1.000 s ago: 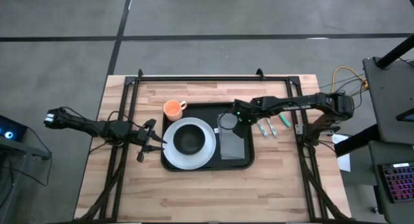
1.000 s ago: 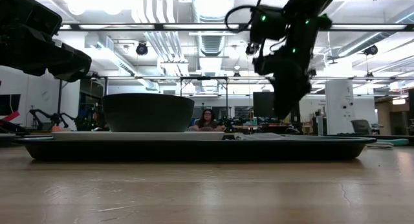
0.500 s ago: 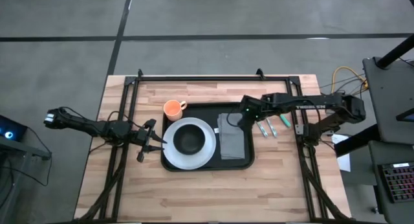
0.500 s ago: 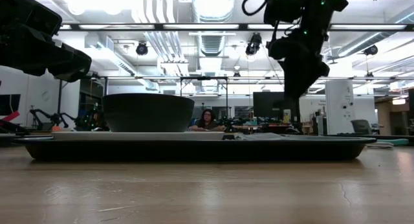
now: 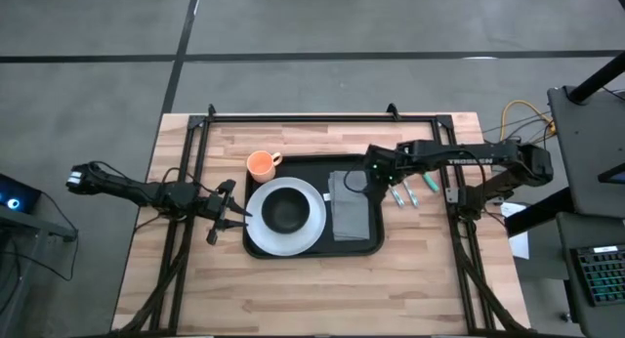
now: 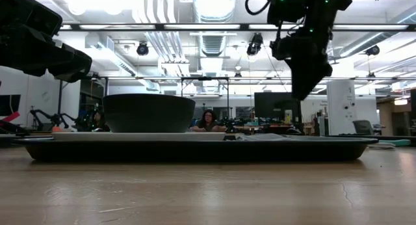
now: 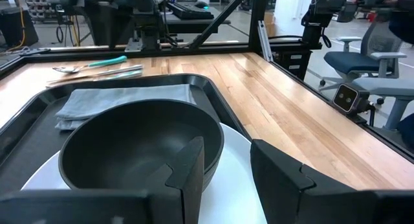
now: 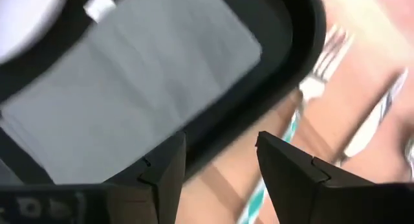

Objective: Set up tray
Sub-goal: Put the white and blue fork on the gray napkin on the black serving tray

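Note:
The black tray lies at the middle of the table. On it a white plate carries a black bowl, and a folded grey napkin lies flat on its right part. My right gripper hangs open and empty above the napkin's far end, pointing steeply down; the low view shows it well clear of the tray. My left gripper waits open at the tray's left rim, level, its fingers just short of the bowl.
An orange cup stands in the tray's far left corner. Teal-handled cutlery lies on the wood right of the tray, and the right wrist view shows a fork just beyond the tray's rim. Bare wood lies near.
My right gripper has risen from low over the tray's far right part and drawn a little toward the table's right edge, rolling slightly. It stays open and empty. Nothing on the tray has shifted.

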`<state>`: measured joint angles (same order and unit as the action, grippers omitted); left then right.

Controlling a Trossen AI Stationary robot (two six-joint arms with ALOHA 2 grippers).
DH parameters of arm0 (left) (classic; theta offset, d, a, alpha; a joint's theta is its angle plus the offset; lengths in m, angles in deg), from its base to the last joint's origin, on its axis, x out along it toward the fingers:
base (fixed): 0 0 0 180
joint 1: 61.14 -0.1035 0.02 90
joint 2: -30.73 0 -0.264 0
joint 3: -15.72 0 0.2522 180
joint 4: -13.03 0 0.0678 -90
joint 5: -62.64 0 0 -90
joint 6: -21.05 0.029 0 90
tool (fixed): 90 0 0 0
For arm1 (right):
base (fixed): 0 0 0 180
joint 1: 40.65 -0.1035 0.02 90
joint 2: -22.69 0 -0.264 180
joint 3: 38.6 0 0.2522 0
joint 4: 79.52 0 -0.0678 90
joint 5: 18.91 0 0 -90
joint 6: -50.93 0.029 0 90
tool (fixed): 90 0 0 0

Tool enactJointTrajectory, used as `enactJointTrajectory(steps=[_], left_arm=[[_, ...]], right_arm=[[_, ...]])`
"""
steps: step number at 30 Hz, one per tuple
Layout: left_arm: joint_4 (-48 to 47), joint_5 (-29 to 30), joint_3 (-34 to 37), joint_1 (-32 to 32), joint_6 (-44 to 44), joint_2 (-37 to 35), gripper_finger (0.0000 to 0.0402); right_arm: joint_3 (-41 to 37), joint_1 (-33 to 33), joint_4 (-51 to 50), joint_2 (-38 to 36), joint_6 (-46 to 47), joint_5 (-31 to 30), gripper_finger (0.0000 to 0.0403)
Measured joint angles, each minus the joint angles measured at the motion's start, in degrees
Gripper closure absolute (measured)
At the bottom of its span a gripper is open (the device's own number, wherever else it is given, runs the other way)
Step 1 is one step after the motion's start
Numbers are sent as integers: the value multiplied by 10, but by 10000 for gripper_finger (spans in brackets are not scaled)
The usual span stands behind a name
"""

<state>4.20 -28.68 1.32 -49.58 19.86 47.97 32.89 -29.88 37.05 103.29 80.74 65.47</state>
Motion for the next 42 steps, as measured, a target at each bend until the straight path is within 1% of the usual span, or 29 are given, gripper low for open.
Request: enactJointTrajectory(steps=[7,11,18,25,28,32,42], left_arm=[[0,0,0,0,0,0,293],[0,0,0,0,0,0,293],[0,0,0,0,0,0,293],[0,0,0,0,0,0,293],[0,0,0,0,0,0,293],[0,0,0,0,0,0,293],[0,0,0,0,0,0,293]], right_arm=[[0,34,-93,0,28,24,225],[-1,46,-88,0,28,44,225],[-7,48,-83,5,17,42,225],[-44,71,-79,5,17,41,225],[-66,78,-52,5,15,43,225],[-95,84,-4,5,9,65,225],[-148,105,37,5,6,65,225]])
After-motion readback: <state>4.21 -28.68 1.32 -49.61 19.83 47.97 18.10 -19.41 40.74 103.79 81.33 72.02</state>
